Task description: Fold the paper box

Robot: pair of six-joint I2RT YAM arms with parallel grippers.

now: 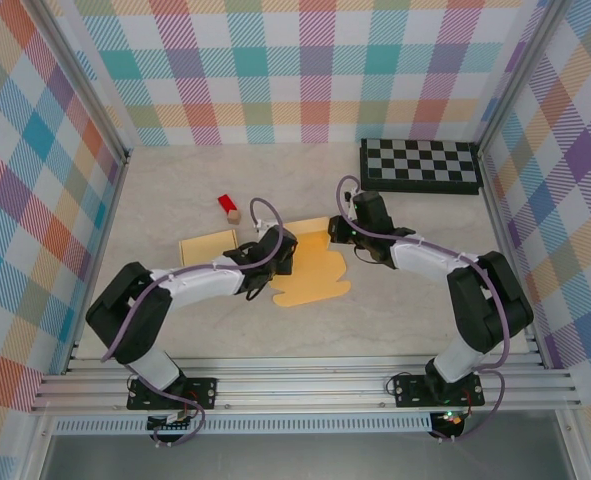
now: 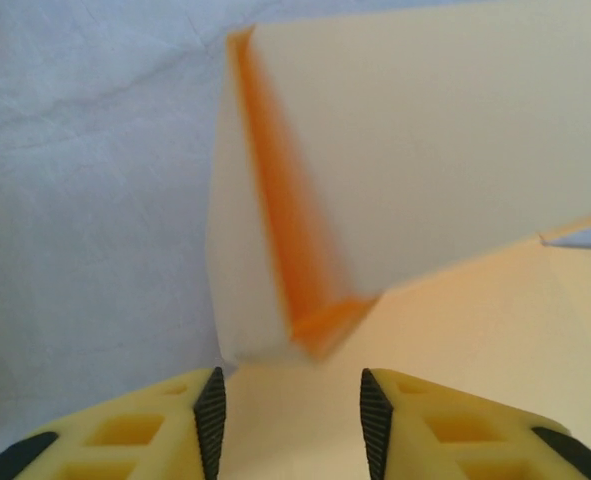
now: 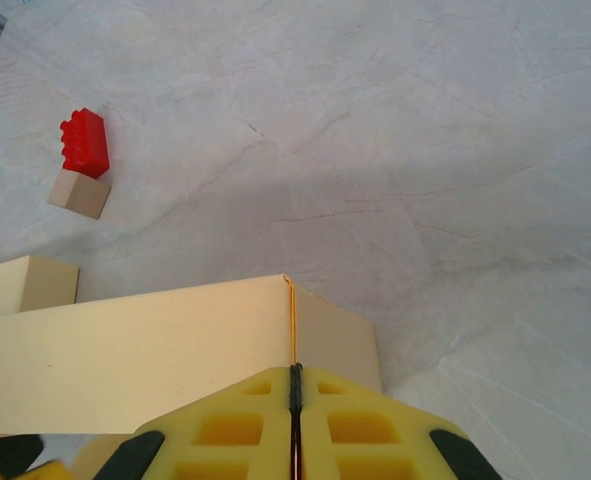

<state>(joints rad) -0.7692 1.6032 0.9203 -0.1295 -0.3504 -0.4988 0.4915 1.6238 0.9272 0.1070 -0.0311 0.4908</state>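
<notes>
Top view: the paper box (image 1: 320, 285) lies mid-table (image 1: 175, 320) between the left gripper (image 1: 285, 262) and the right gripper (image 1: 335, 235), with bare surface around it. The left arm covers its left side.

Left wrist: the 2 fingers (image 2: 210, 415) are spread over a blurred flap.

Right wrist: the fingers (image 3: 245, 425) are clenched on the box's wall edge.

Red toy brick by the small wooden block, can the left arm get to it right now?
Probably yes. The red toy brick lies unobstructed just beyond the open left tool, which would first have to leave the yellow paper box.
</notes>
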